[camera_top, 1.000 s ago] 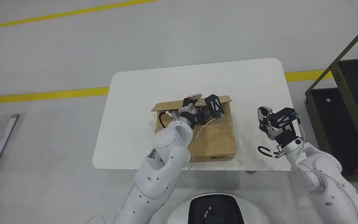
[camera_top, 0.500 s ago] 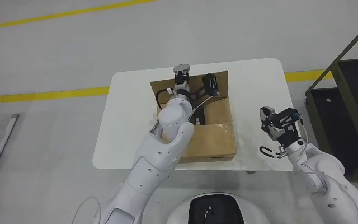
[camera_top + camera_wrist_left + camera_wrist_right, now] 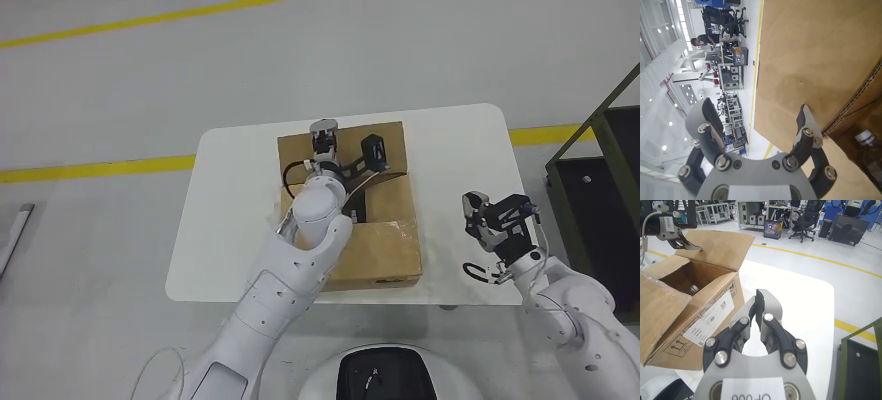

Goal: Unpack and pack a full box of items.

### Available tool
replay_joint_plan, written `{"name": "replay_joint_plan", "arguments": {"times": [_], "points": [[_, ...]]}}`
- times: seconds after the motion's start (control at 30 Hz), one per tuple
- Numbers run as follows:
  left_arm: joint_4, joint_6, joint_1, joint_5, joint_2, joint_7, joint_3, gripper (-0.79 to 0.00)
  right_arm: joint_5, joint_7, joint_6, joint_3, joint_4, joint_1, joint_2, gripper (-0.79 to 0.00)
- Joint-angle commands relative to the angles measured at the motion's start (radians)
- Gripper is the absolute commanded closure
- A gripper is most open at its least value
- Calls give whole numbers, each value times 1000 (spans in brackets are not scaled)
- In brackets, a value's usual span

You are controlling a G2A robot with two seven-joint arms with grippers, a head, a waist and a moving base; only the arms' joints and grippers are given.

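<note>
Since one second ago the far flap (image 3: 392, 145) of the box (image 3: 385, 255) is no longer low over the opening. It now leans outward, toward the far side of the desk (image 3: 240, 200), and the opening under it is uncovered. The left arm is stretched farther across the box than before, while the right arm is almost where it was.

The box stands in the middle of the desk. The left tool (image 3: 755, 106) is at the far flap, with its fingers spread wide and nothing between them. One fingertip (image 3: 806, 113) touches the inner face of the flap, and the other is in free air beyond the flap's edge. The near flap (image 3: 659, 298) lies over the near part of the opening and carries a strip of clear tape. Deep inside the box a bottle (image 3: 693, 288) with a white cap is visible, but I cannot see its body well. On the right side wall of the box there is a white label (image 3: 710, 317) beside printed arrow marks.

The right tool (image 3: 758, 296) is above the right near part of the desk, well apart from the box. Its fingers are pressed together and hold nothing. To the right of the desk stands a green metal frame (image 3: 843, 351). A yellow line (image 3: 90, 168) runs on the floor to the left of the desk.
</note>
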Motion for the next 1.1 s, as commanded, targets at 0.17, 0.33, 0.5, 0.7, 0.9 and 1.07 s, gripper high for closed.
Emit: {"name": "replay_joint_plan", "arguments": {"times": [0.17, 0.33, 0.5, 0.7, 0.9, 1.07], "points": [[-79, 21, 47, -17, -1, -8, -40, -785, 75, -20, -51, 15, 5, 0, 1, 0], [-264, 15, 157, -106, 6, -34, -106, -785, 152, -27, -164, 53, 6, 9, 9, 0], [-463, -4, 316, -206, 17, -82, -176, -785, 197, 4, -319, 80, 23, 36, 21, 0], [-688, 11, 514, -339, 25, -139, -246, -785, 203, 43, -493, 96, 45, 66, 37, 0], [-826, -26, 659, -402, 40, -115, -311, -785, 159, 53, -564, 102, 53, 80, 46, 0], [-902, -18, 758, -407, 55, -47, -398, -785, 159, 53, -564, 102, 53, 80, 46, 0]]}}
